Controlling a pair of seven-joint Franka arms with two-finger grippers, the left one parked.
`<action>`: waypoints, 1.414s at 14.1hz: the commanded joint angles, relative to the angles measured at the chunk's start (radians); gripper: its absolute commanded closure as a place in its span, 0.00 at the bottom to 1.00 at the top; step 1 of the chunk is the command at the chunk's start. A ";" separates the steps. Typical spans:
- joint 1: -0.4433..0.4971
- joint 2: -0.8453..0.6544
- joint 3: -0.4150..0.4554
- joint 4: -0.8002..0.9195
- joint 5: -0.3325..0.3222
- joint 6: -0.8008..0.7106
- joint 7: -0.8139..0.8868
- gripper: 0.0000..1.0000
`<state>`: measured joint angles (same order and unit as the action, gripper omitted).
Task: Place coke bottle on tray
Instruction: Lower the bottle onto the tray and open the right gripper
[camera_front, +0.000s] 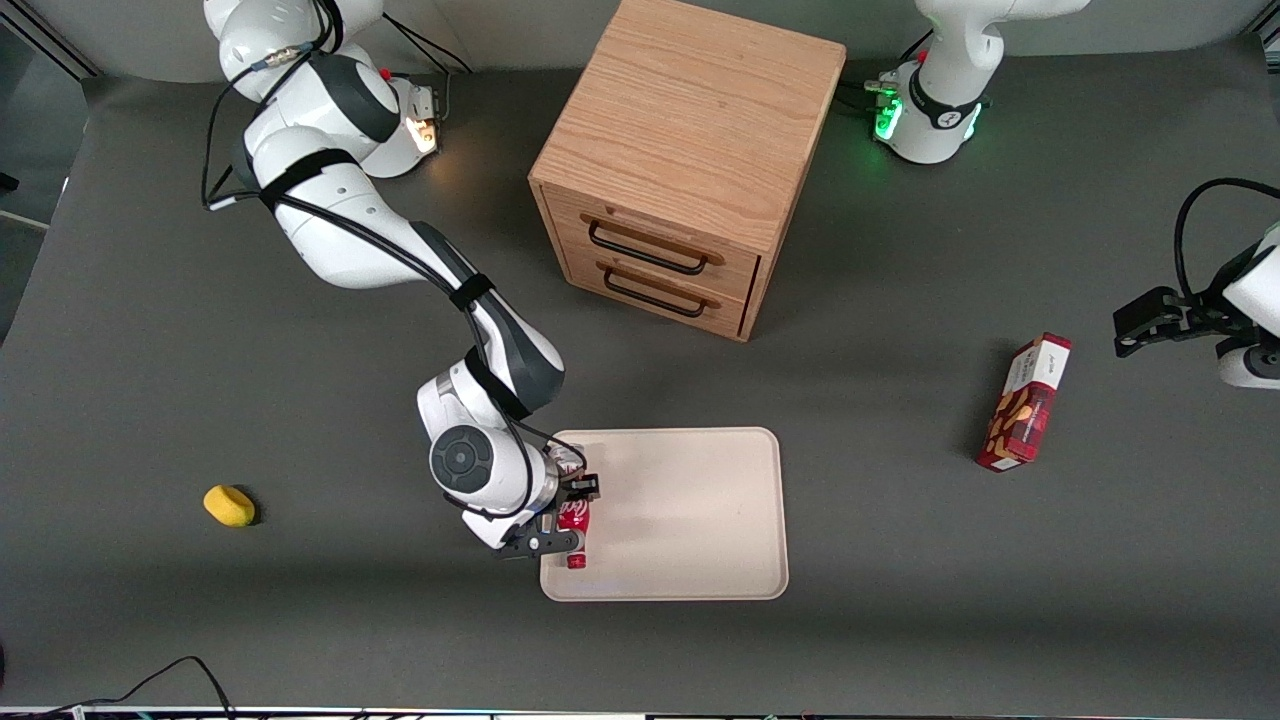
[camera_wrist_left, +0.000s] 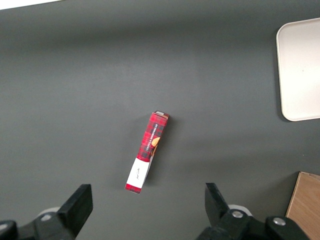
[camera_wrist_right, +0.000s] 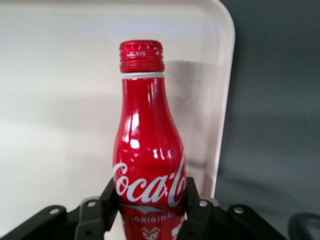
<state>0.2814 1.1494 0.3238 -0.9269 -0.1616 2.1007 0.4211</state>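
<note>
gripper (camera_front: 572, 518) fingers are clamped on the lower body of the coke bottle (camera_wrist_right: 148, 150). it holds the bottle lying lengthwise over the cream tray (camera_front: 690, 520), at the tray's edge toward the working arm's end, red cap nearer the front camera.

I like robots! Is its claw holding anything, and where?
Yes: the gripper holds the coke bottle by its lower body, over the tray.

Claw (camera_front: 570, 515) with coke bottle (camera_front: 573, 522) at tray (camera_front: 690, 520) edge, broad bare tray surface alongside.
</note>
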 joint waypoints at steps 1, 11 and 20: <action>0.015 0.013 -0.019 0.045 0.020 -0.005 0.034 0.32; 0.019 0.013 -0.029 0.042 0.020 -0.002 0.053 0.00; -0.146 -0.501 -0.032 -0.391 0.045 -0.059 0.044 0.00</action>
<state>0.2269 0.8940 0.3003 -1.0107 -0.1394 2.0286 0.4622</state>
